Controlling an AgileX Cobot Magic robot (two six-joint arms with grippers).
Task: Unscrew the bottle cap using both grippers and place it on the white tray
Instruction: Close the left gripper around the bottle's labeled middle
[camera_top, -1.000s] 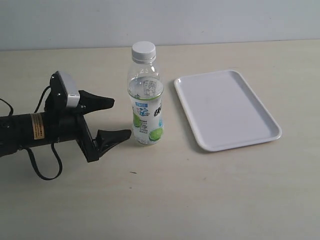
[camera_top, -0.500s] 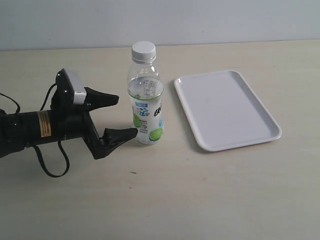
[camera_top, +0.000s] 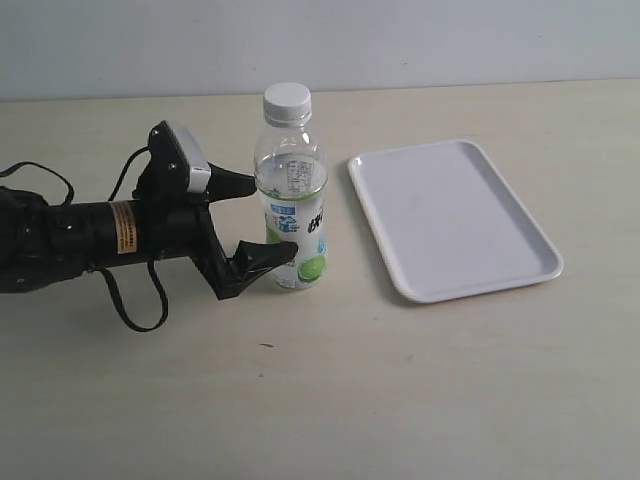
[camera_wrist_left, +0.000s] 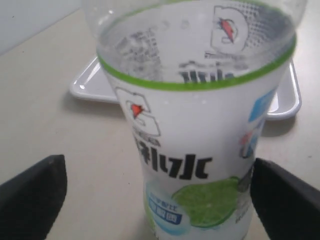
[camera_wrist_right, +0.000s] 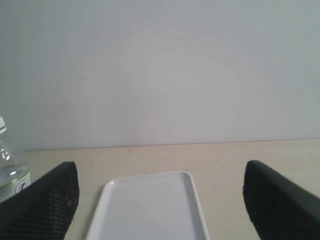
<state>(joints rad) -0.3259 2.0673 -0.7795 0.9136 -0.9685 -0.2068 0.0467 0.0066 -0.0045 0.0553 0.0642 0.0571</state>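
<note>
The clear bottle (camera_top: 292, 200) with its lime label stands upright on the table, its white ribbed cap (camera_top: 288, 101) screwed on top. My left gripper (camera_top: 262, 218) is open, its black jaws on either side of the bottle's lower body. In the left wrist view the bottle (camera_wrist_left: 195, 130) fills the space between the two jaws, one fingertip (camera_wrist_left: 280, 200) close beside the label. The white tray (camera_top: 450, 215) lies to the right of the bottle with nothing on it. My right gripper (camera_wrist_right: 160, 200) is open, held well short of the near end of the tray (camera_wrist_right: 147, 207); it is outside the exterior view.
A pale wall runs behind the beige table (camera_top: 400, 400). Loose black cables (camera_top: 125, 300) hang from the left arm. The bottle's edge (camera_wrist_right: 10, 175) shows at the side of the right wrist view.
My left gripper has moved to the right, from short of the bottle to having its open jaws around the bottle's lower body. Bottle and tray have not moved.
</note>
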